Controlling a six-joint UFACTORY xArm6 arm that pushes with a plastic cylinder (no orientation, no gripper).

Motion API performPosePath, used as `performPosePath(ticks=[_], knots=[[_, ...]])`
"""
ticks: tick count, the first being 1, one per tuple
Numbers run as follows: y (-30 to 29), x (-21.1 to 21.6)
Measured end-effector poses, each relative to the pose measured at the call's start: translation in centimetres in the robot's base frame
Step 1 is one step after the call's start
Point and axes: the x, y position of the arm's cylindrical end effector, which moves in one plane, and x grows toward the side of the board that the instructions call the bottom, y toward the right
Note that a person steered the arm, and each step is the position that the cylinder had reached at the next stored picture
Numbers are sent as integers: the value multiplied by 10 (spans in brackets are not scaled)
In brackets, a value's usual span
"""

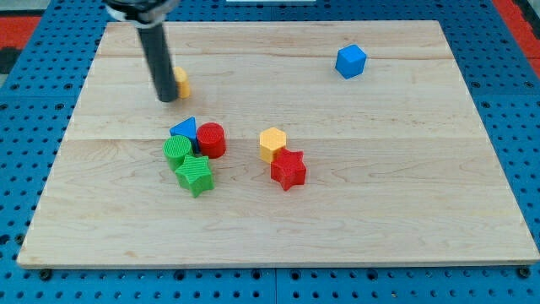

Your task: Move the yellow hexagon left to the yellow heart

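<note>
Yellow hexagon (pixel 272 143) is the one to shift, and right now my tip (pixel 166 99) isn't anywhere near it: the rod is planted up in the view's upper left, touching or right beside a yellow block (pixel 180 82) that's mostly hidden behind it, which I'd guess is the yellow heart, though I can't really make out the shape. No jaws on this thing, just a bare rod, so it's holding nothing. Working outward, just below the tip sits a tight bunch: blue triangle (pixel 184 128), red cylinder (pixel 211 139), green cylinder (pixel 177 152) and green star (pixel 195 175). Further toward the view's right is the hexagon, about mid-board, with a red star (pixel 288 169) touching its lower right side. Blue cube (pixel 351 61) is off alone near the view's top right. The hexagon looks like a small, light, hard block that should slide easily on the wooden board (pixel 405 211), but it'll probably spin if hit off-centre, so I'd push square on its right face. No containers anywhere, just the flat board.
</note>
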Motion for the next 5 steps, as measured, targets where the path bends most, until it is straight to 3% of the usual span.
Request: performPosePath(ticks=[1, 2, 3, 4, 5], knots=[[21, -22], [111, -23], [155, -36], [137, -35], [166, 21]])
